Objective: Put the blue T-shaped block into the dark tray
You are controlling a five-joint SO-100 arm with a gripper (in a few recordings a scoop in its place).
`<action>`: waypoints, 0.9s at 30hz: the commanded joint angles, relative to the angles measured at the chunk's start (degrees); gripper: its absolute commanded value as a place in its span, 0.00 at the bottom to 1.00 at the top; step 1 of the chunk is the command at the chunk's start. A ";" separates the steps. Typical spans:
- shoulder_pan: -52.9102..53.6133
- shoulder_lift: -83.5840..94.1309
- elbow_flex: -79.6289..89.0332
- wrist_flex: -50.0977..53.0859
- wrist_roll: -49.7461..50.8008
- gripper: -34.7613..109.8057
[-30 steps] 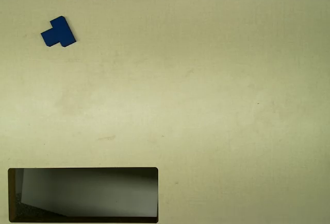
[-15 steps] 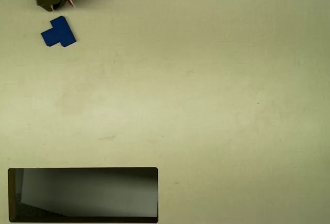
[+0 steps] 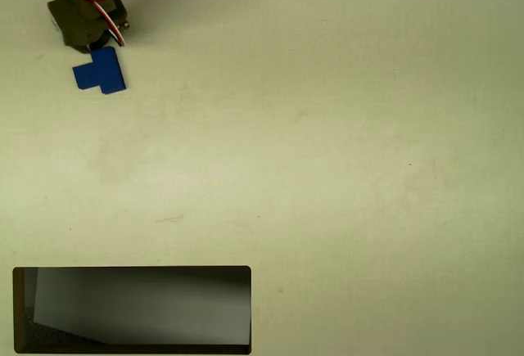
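Since prev frame the gripper has come down further into overhead view and the blue T-shaped block sits slightly lower/right, top edge under the gripper tip. Jaw state: can't tell. Block on table top left, well apart from the dark tray at bottom left.

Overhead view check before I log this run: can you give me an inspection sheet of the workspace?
Surface: pale table, faint stains, otherwise bare.
Job's things: blue T-shaped block flat on the table at upper left; dark tray at the bottom left edge, nothing in it.
Clutter: nothing seen.
Grippers: gripper at the block's upper edge, overlapping it; finger state cannot be told from above.
Cables: red and white wires looping over the arm.
Surroundings: nothing seen.
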 commanded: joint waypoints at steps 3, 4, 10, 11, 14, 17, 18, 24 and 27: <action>-4.22 -4.57 -5.45 -1.93 5.80 0.24; -5.27 -5.45 -6.06 -2.64 7.12 0.24; -13.54 -8.17 -9.58 -3.43 16.96 0.24; -14.85 -8.70 -10.37 -3.43 18.46 0.24; -18.46 -10.20 -12.48 -3.52 22.68 0.24; -21.71 -11.25 -14.06 -3.78 26.46 0.24; -22.68 -11.69 -14.59 -3.96 27.60 0.24; -25.84 -16.35 -19.95 -5.19 31.38 0.24; -26.10 -19.07 -23.29 -5.19 32.17 0.24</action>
